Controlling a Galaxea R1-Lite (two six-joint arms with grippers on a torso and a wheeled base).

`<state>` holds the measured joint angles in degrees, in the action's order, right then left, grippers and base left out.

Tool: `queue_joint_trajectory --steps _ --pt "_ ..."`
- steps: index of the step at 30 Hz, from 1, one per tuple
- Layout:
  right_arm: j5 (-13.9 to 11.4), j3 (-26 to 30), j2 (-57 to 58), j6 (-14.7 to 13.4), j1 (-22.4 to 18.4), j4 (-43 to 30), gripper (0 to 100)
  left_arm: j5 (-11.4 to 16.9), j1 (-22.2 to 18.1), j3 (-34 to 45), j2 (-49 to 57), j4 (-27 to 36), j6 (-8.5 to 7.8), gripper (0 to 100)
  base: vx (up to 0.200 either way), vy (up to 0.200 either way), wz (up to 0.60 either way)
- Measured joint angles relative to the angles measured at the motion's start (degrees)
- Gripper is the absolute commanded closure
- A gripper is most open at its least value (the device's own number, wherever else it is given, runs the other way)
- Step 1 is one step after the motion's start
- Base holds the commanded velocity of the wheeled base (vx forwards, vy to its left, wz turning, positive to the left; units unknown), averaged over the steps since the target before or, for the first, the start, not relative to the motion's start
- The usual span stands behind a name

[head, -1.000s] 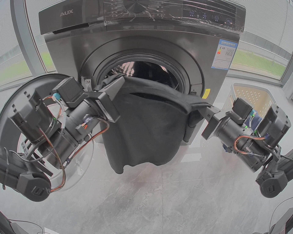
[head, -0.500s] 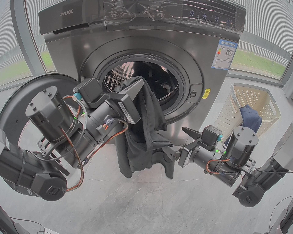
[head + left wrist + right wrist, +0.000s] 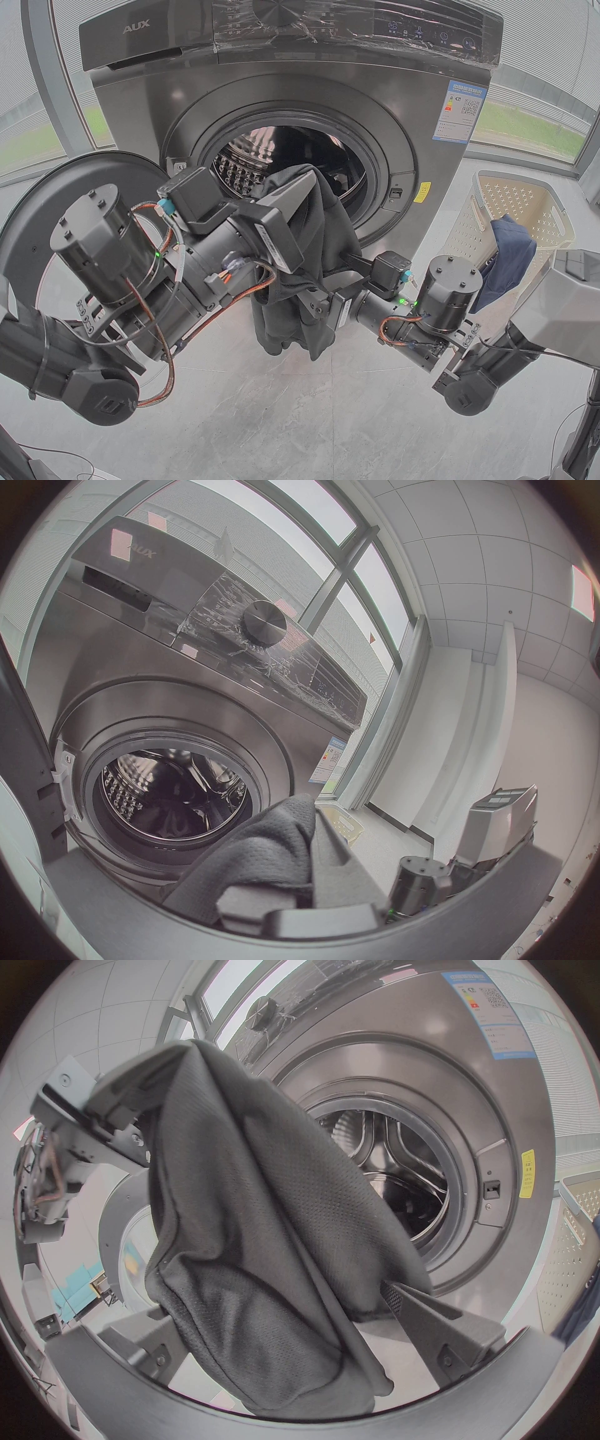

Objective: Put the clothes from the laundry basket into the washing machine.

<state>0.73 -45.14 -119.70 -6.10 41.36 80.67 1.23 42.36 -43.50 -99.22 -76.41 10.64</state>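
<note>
1. The dark grey garment (image 3: 312, 237) is hanging as a bunched vertical fold directly in front of the drum opening (image 3: 281, 153) of the washing machine (image 3: 156, 106). Its top is sitting level with the opening. Its lower folds are trailing below the rim, clear of the floor. No part appears to be inside the drum yet.
2. The left gripper (image 3: 300, 190) is pinching the top of the garment with its fingers closed on the cloth, so it is carrying the whole weight.
3. The right gripper (image 3: 325, 278) is standing wide open with one finger on each side of the lower folds, and it is clamping nothing. This position is probably serving to gather the trailing cloth so that it does not catch on the rim.
4. The door (image 3: 62, 187) is standing fully open on the robot's left, keeping the loading path free.
5. The laundry basket (image 3: 531, 181) is standing to the right of the machine, and a blue garment (image 3: 509, 256) is draping over its rim, not yet loaded.
</note>
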Motion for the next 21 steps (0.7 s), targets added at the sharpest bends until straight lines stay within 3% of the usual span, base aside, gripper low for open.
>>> queue_joint_trajectory --steps 12,18,19,21 --pt "-0.76 -9.0 -8.69 0.2 -1.73 -0.44 0 1.06 0.39 1.66 3.13 0.24 0.05 100 0.0 0.0 0.0" --pt "-2.45 -13.86 -13.54 0.18 -1.23 0.02 0 1.56 0.99 1.68 3.69 0.05 0.11 100 0.0 0.0 0.0" --pt "-2.73 -14.59 -14.23 0.18 -1.21 0.18 100 1.58 1.1 1.68 3.74 0.0 0.11 100 0.0 0.0 0.0" --pt "-3.62 -16.41 -15.77 0.16 -1.05 1.21 100 1.63 1.29 1.63 3.83 -0.09 0.13 100 0.0 0.0 0.0"
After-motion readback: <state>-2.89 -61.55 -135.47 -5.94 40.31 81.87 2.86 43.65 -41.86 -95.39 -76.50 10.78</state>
